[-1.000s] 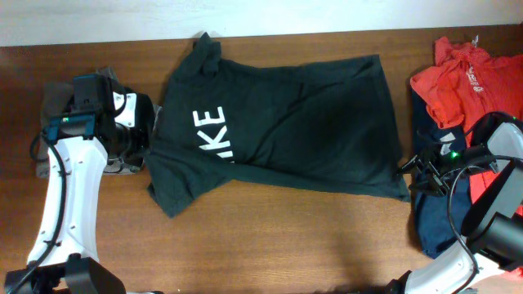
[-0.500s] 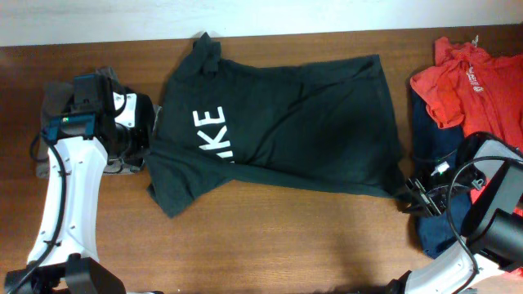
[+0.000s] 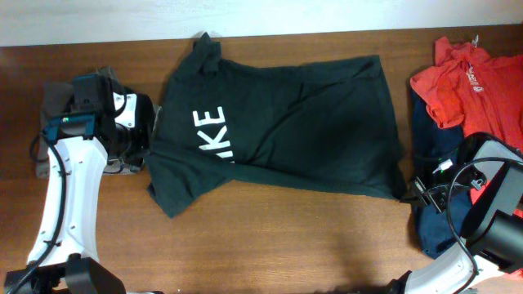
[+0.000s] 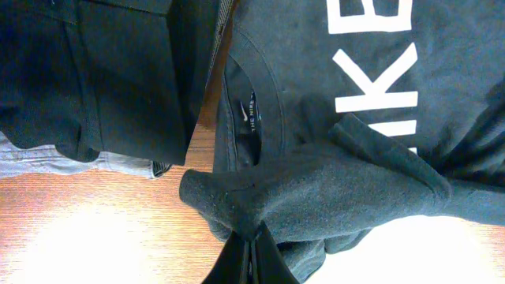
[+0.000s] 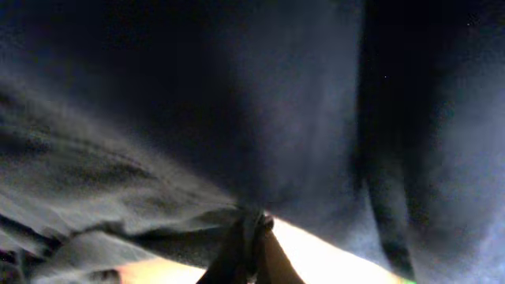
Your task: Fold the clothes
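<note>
- The dark green T-shirt lies spread across the middle of the wooden table. Its collar end is on the left and its hem on the right, and the white letters are near the left.
- The left gripper is at the shirt's left edge, by the collar. Its fingers are pressed together on a bunched fold of the shirt's cloth, which rises off the table into the tips.
- In the left wrist view the collar label sits just above that pinched fold, and the white letters lie beyond it to the upper right.
- The right gripper is at the opposite end, at the shirt's lower right corner. Its fingers are closed, with dark cloth gathered between the tips. This view is dim and blurred, but the overhead view shows the shirt's corner meeting the gripper there.
- The shirt is thus held at two ends, with its body lying flat on the table between the two grippers.
- A red garment lies at the far right edge, apart from the shirt.
- A navy garment lies below the red one, just beside the right gripper.
- A black garment and a grey cloth lie just beside the shirt's collar end, under the left arm.
</note>
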Available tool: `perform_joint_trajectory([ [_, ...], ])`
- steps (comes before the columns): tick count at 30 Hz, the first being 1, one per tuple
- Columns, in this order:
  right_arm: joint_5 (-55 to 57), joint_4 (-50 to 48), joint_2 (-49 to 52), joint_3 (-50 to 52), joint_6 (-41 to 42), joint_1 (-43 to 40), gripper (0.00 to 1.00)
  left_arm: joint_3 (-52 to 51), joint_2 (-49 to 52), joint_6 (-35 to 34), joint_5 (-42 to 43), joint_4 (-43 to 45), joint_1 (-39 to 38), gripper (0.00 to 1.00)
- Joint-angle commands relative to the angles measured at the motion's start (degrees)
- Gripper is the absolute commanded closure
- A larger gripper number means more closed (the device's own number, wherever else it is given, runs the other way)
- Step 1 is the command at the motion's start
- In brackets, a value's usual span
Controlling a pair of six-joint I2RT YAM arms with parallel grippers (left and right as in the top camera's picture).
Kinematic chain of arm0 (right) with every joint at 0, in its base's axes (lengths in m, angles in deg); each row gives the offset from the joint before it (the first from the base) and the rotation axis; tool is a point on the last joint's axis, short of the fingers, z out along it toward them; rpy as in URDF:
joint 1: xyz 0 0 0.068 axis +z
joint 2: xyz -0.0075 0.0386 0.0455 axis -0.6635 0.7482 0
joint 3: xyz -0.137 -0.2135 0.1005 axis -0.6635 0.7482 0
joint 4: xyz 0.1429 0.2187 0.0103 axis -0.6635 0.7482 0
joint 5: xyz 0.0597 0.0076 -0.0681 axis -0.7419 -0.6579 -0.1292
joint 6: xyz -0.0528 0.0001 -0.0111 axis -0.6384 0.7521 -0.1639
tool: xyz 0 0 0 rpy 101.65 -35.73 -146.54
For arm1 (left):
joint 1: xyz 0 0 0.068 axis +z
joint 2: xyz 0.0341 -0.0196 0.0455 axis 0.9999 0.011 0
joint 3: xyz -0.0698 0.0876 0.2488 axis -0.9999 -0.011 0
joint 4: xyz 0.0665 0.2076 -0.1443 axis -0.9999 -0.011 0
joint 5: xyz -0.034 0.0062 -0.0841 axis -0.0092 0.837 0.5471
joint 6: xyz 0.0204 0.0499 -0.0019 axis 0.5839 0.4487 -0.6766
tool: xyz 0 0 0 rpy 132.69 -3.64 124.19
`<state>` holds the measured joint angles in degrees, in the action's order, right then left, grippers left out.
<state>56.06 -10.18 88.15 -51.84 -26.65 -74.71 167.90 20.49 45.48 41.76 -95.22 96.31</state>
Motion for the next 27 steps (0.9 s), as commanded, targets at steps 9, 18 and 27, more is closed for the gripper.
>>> perform_joint_trajectory([
  [9,0.68,10.75,-0.42,-11.98,-12.44,-0.26,0.96,1.31,-1.90,2.45,3.72,-0.55,0.35,1.00],
  [18,-7.15,5.42,-0.39,-14.80,-9.16,-0.07,0.96,1.31,-2.93,7.23,5.07,-0.72,-0.20,1.00],
  [27,-9.90,-9.51,-0.39,-14.75,-0.85,6.23,0.96,1.11,-2.78,15.26,6.86,-0.70,-1.68,1.00],
])
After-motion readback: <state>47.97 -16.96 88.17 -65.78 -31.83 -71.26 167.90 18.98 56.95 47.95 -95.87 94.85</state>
